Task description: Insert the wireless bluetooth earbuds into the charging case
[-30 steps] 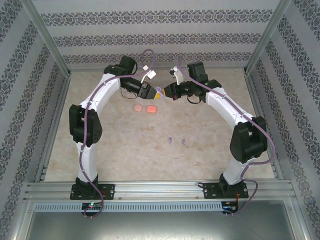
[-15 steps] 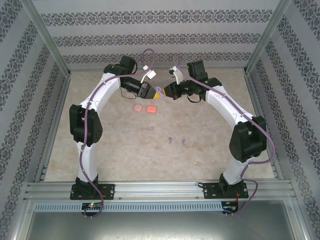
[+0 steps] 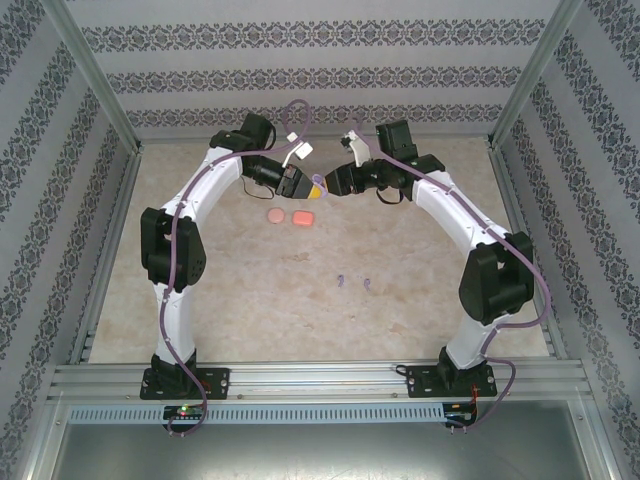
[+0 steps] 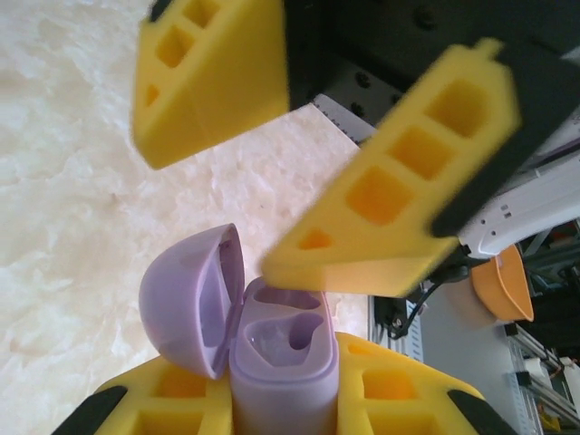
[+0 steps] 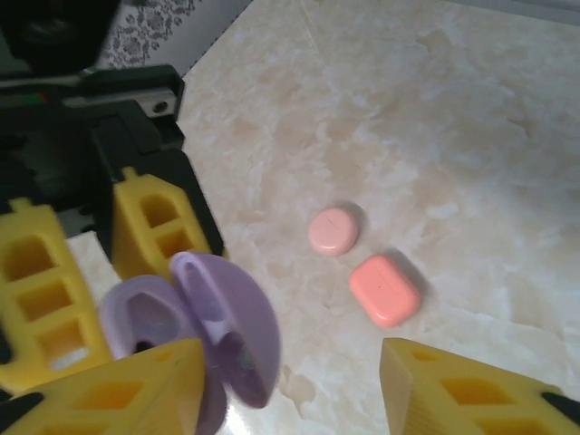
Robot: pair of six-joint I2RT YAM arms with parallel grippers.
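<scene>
While the left gripper [image 3: 311,186] and right gripper [image 3: 326,184] meet at the far side of the counter [image 3: 250,300] in the top view, two purple earbuds [image 3: 341,280] lie well apart from them, on bare surface away from all edges. The left wrist view shows the left gripper clamped on the open purple charging case [image 4: 283,362], the right gripper's fingers [image 4: 390,208] spread wide just above. The right wrist view shows two pink cases [image 5: 384,289] nearby, free counter around them.

One purple case [image 4: 281,390], two pink cases [image 5: 333,230] [image 5: 384,289], two purple earbuds [image 3: 341,280] [image 3: 367,284].
</scene>
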